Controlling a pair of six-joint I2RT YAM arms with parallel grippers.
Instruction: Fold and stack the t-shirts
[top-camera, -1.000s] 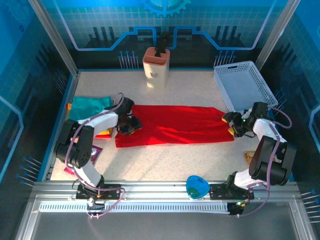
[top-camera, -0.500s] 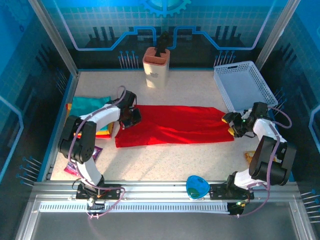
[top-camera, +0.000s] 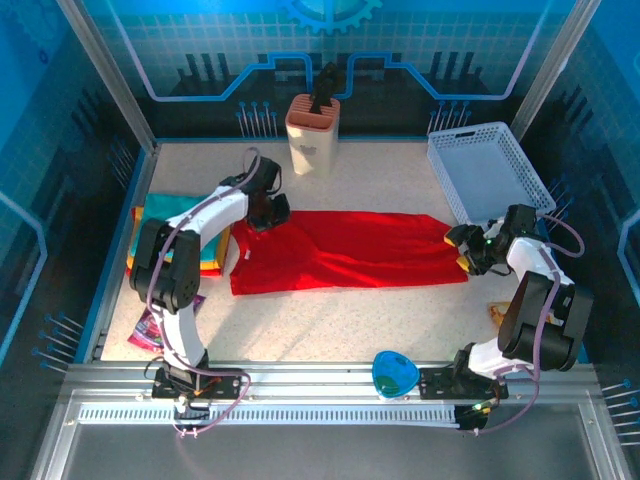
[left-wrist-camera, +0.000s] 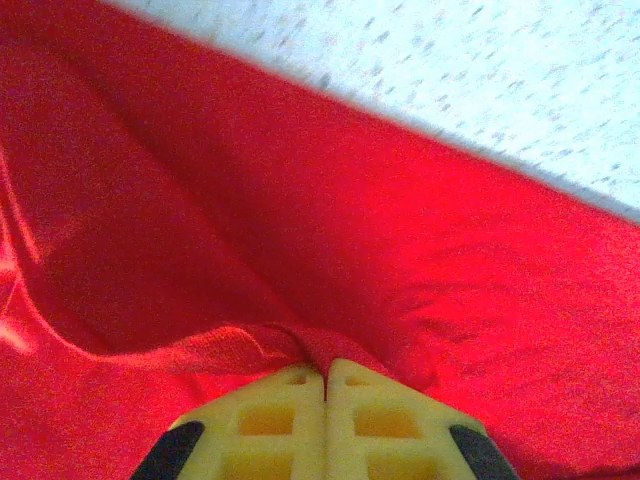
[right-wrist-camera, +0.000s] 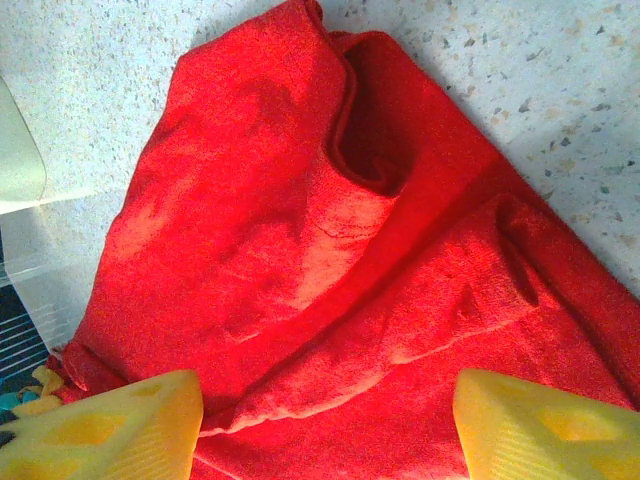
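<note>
We're in a robot lab cell here; blue walls (top-camera: 420, 50) printed with circuit lines and a gear; metal posts (top-camera: 105, 80) framing a speckled table (top-camera: 380, 320); left arm (top-camera: 205, 218) and right arm (top-camera: 525, 255) bolted to a rail (top-camera: 320, 378) at the near edge

**Spread-out t-shirt (top-camera: 350, 250) lies across the middle of the tabletop (top-camera: 390, 180)**

It runs left to right. The left hand (top-camera: 264, 214) sits on its far left corner and the right hand (top-camera: 468, 250) at its right end. The folded t-shirts (top-camera: 175, 215) are stacked just left of it. A basket (top-camera: 490, 170) lies behind its right end, and a holder (top-camera: 312, 135) stands behind its left part.
</note>
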